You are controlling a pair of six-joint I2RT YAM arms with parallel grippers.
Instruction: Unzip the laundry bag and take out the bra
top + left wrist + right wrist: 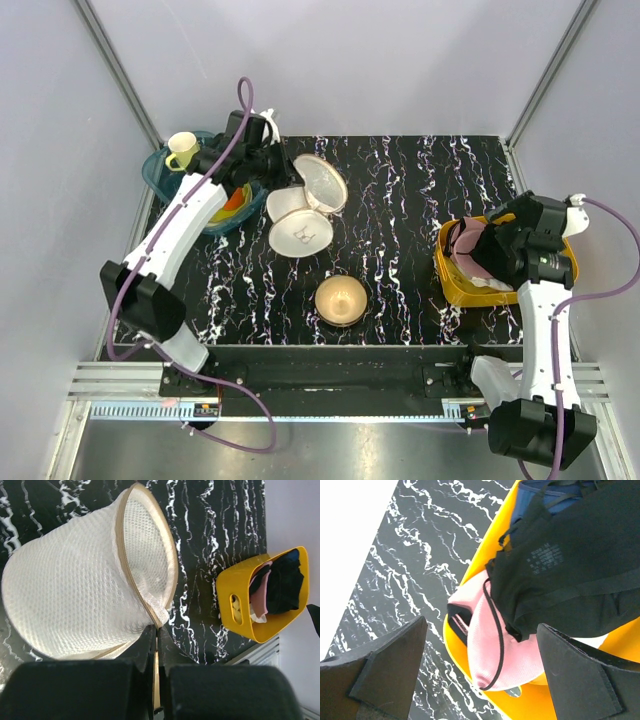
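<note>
Right gripper (482, 627): your jaws are spread wide with nothing between them, hanging right over the bin (485, 555).
Why spread: the bra (515, 662) lies under the open jaws and no cloth is caught in them, so this reads as a let-go pose, not a pinch.
Left gripper (155, 635): pressed together, far to the left of the bin. A tan strip of the bag (75, 590) rim runs into the closed fingers, so you look to be pinching that rim.
Why pinched: my guess is that the hold carries the light mesh through the air, and it turns the round opening toward the bin.
Bra, place: inside the bin, against the wall nearest the bag, with one cup humped up at the bin's rim.
Bra, cover: a dark cloth (570, 570) lies over its upper part, and a thin dark cord from that cloth loops across the cup.
Bra, look: dusty pink, padded and rounded, with a fine woven surface. A short dark band end shows at its side.
Bag, look: cream mesh drum held up above the table (210, 540), well left of the bin. One tan-rimmed round face stands off the body, and nothing pink shows through the mesh.
Task standing: the zip looks undone and the bra is out. You likely need only to free your left hold.
</note>
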